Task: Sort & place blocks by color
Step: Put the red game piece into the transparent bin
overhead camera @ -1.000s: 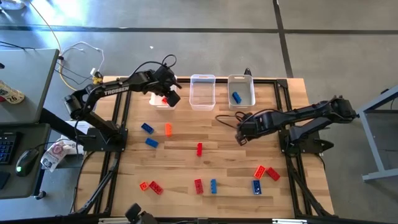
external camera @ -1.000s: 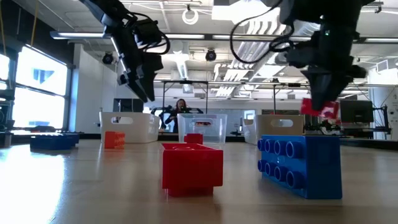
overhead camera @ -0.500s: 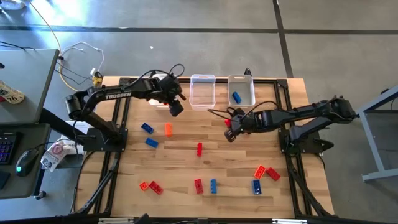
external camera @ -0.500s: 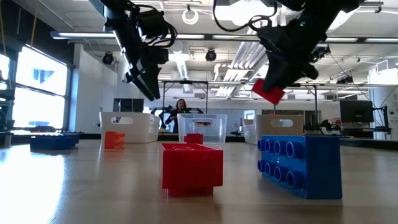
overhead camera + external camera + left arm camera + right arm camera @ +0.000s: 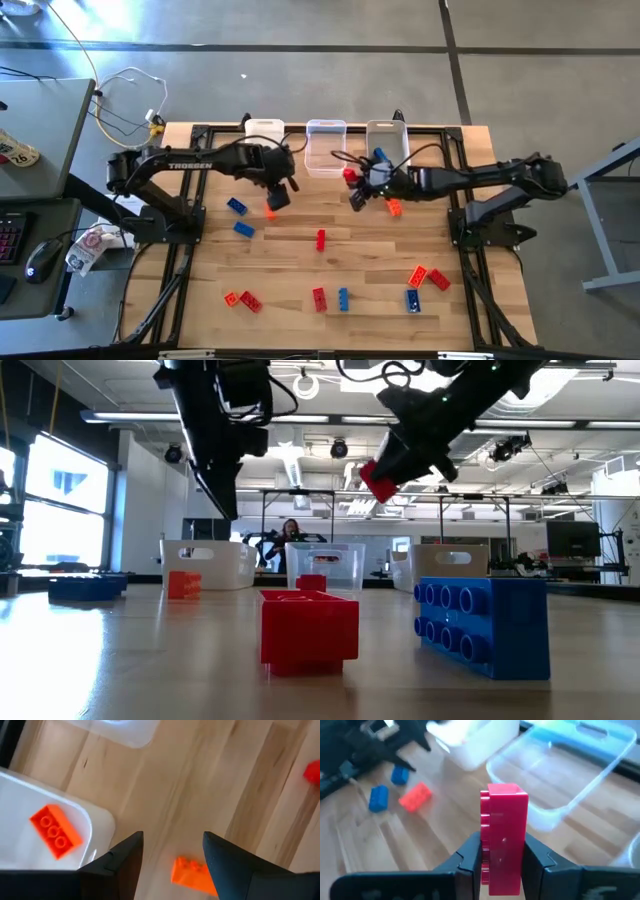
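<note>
Three translucent bins stand in a row at the table's far edge: left bin (image 5: 264,128), middle bin (image 5: 326,158) and right bin (image 5: 388,135). Over the last second the right claw (image 5: 350,181) has travelled from mid-table to just in front of the middle bin. It is clamped on a red block (image 5: 504,837), held in the air. That bin looks empty, so it is probably where reds go, and a drop seems close.

The left claw (image 5: 278,192) has left the left bin and now hangs over an orange block (image 5: 192,872) on the table. Its fingers are apart and empty, likely lining up the next pick.

Counted from above, about twelve blocks lie loose on the table: four blue, roughly four red and four orange, though some shades are hard to separate. One blue block (image 5: 380,156) sits in the right bin. One orange brick (image 5: 55,831) lies in the left bin.
</note>
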Tool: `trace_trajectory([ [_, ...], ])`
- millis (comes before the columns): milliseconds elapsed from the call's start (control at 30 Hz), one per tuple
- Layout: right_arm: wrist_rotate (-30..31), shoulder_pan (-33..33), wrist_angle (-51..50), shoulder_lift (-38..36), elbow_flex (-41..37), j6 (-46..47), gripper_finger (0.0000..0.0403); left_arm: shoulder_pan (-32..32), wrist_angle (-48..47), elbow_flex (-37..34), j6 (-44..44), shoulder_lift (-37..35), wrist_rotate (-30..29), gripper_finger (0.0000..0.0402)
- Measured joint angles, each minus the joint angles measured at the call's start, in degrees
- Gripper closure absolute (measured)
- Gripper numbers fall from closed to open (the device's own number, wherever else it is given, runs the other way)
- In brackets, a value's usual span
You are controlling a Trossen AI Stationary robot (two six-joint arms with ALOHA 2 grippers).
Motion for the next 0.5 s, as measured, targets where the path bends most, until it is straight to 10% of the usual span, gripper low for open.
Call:
trace_trajectory([
  [500, -0.5, -7.3, 17.8, 9.8, 0.0, -6.6, 0.0331, -7.1, -8.8, 0.0, -4.1, -8.6, -4.3, 0.0209],
])
